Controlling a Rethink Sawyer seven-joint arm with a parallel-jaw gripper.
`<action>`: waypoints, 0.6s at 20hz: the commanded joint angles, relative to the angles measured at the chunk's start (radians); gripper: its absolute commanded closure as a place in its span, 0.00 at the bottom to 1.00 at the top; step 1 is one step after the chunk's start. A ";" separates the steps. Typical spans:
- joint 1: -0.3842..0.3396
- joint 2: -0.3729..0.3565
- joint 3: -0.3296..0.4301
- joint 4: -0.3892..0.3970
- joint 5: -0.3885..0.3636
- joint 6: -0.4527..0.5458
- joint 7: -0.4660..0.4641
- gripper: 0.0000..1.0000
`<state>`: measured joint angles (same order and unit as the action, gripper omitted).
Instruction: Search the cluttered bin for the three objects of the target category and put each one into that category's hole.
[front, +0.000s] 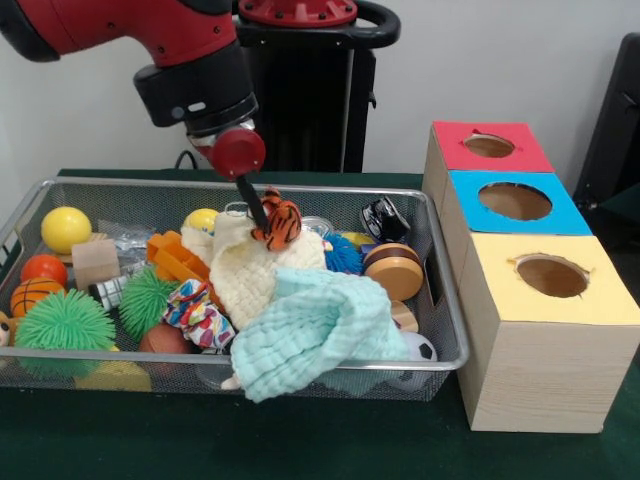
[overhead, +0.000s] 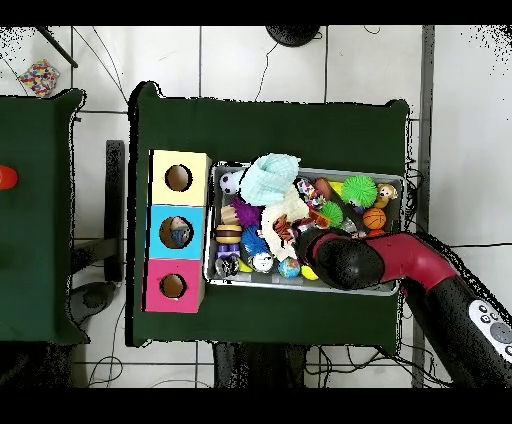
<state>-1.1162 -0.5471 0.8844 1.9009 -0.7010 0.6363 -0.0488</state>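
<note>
**Pincer down on the tiger toy in the middle of the bin**

So the pincer (front: 268, 222) is down in the wire mesh bin (front: 445, 300), and its thin black fingers look pressed onto a small orange-and-black striped plush tiger (front: 281, 223), which sits on top of a cream waffle-knit cloth (front: 250, 275). From overhead the tiger shows beside the arm's bulky black wrist, and the pincer is set open, not pinching.

The rest of the bin is a texture party:
- a mint green cloth (front: 315, 335), soft quilted weave, spilling over the near rim
- two spiky green rubber balls (front: 66, 321), one big and one smaller
- a spiky blue ball (front: 343, 254) just to the right of the tiger
- a smooth yellow ball (front: 66, 229) in the back corner, plus a mini basketball (front: 33, 294) with black seams
- a plain wooden block (front: 96, 262), square-edged
- an orange plastic ridged piece (front: 178, 258)
- a round wooden yo-yo-looking disc (front: 394, 271) with a dark band
- a floral fabric scrunchie (front: 199, 315)
- a small soccer ball (front: 422, 347) in the near corner

Beside the bin stands a row of three wooden boxes, each with a round hole in a coloured top: red box (front: 490, 146), blue box (front: 515, 202), yellow box (front: 550, 277). No labels or writing I can read on anything.
</note>
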 joint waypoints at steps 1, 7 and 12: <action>-0.030 -0.110 -0.015 0.021 -0.019 0.060 0.034 0.00; -0.023 -0.135 -0.022 0.023 -0.009 0.082 0.037 0.00; -0.019 -0.159 -0.022 0.031 0.000 0.096 0.036 0.00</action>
<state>-1.1390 -0.6715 0.8842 1.9019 -0.7010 0.6365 -0.0488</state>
